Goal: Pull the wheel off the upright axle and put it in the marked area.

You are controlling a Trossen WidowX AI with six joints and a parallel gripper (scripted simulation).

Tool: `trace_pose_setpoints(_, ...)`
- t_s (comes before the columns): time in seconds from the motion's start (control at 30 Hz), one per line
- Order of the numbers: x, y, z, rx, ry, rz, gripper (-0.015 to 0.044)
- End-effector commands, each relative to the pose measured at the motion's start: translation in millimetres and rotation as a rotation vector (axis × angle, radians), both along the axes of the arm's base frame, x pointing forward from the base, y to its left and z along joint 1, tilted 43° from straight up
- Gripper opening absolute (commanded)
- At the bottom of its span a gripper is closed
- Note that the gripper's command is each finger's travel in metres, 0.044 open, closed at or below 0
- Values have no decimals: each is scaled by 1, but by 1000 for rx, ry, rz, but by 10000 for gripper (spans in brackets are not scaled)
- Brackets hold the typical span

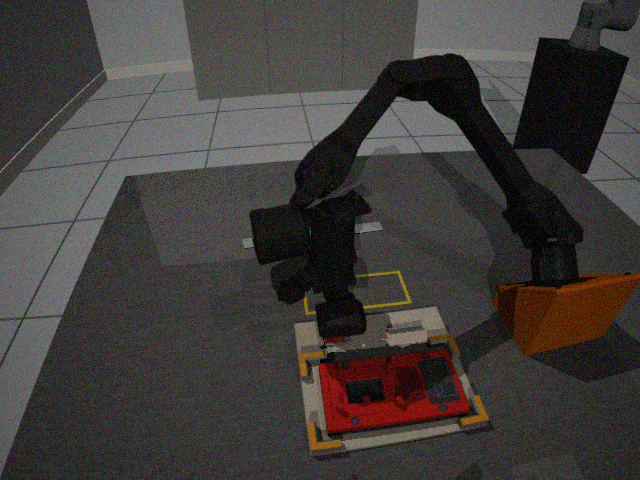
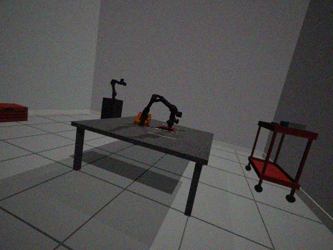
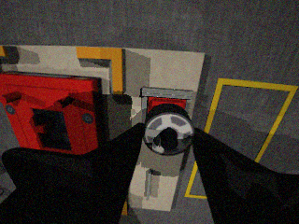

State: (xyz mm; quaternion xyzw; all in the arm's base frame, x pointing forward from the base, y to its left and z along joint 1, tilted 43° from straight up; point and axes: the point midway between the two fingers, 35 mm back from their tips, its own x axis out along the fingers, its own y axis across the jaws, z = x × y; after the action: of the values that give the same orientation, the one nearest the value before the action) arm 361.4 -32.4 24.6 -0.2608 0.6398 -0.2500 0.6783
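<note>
The wheel [image 3: 168, 132] is a small dark wheel with a grey spoked face, seen end-on in the wrist view. It sits on the upright axle over a red block on the pale base board [image 3: 175, 70] [image 1: 356, 439]. My gripper [image 3: 167, 130] [image 1: 340, 322] is shut on the wheel, one black finger on each side of it. In the top view the gripper body hides the wheel. The marked area is a yellow outlined rectangle [image 3: 276, 122] [image 1: 404, 290] on the table, right next to the board's edge. In the exterior view the arm [image 2: 171, 118] is small and far away.
A red plate [image 1: 392, 392] [image 3: 51, 112] with dark cut-outs lies on the board between orange corner brackets [image 1: 475, 413] [image 3: 114, 65]. The arm's orange base [image 1: 563, 310] stands at the table's right. A black pedestal [image 1: 568, 98] stands behind the table, and a red cart [image 2: 279, 158] beside it.
</note>
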Motion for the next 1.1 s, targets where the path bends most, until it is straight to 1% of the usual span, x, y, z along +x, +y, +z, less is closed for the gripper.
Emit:
trace_pose_setpoints(0.0,1,5,3,1,-4,7,0)
trace_pose_setpoints(1.07,0,12,11,0,-4,10,0)
